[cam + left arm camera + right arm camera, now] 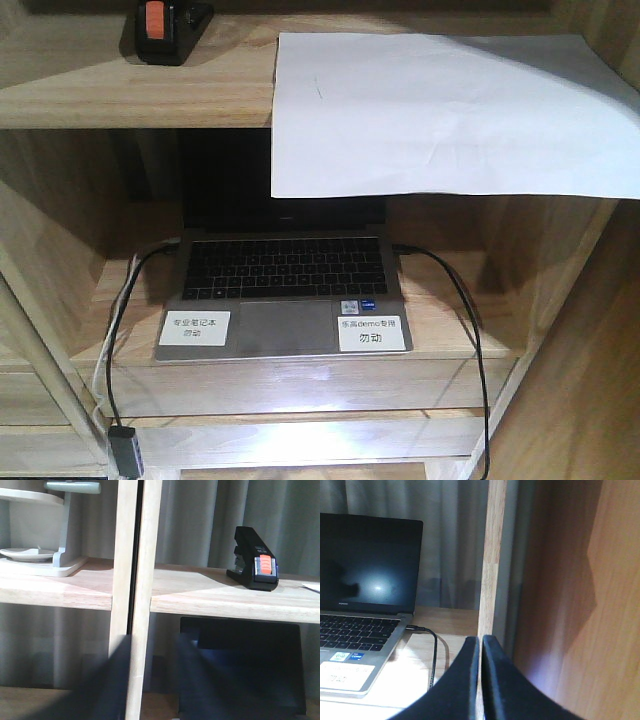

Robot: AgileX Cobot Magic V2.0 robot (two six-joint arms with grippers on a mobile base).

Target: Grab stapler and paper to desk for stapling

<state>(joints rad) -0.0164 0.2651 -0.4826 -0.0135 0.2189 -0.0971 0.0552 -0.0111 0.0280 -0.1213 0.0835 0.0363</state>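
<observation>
The left gripper (152, 641) has its dark, blurred fingers (107, 690) spread wide, with nothing between them but air and the view of a wooden upright (135, 600) beyond. That suits an arm getting ready to take something rather than carry it. It looks up and across at the stapler (252, 557), which stands alone on the upper shelf (200, 597) to the right of that upright, its orange patch facing the camera. With open board all round it, an open jaw should find room on either side. The right gripper (480, 645) is pressed together, fingertip against fingertip, and holds nothing. It is held out in front of the shelving, facing the right-hand post (490, 555) and the side panel (570, 605), well below the sheet it would presumably fetch. The paper (450, 110) lies flat on the same upper shelf, well to the right of the stapler, and its near edge hangs over the shelf lip and covers the top of the open laptop (280, 290). That overhang is probably the best place to pinch a thin sheet that is hard to lift off a flat board. The laptop carries two white labels (195, 328) and a cable (460, 310) on each side, so a low reach risks snagging. I judge the task barely begun: neither item is held, and the desk is not in any view.
</observation>
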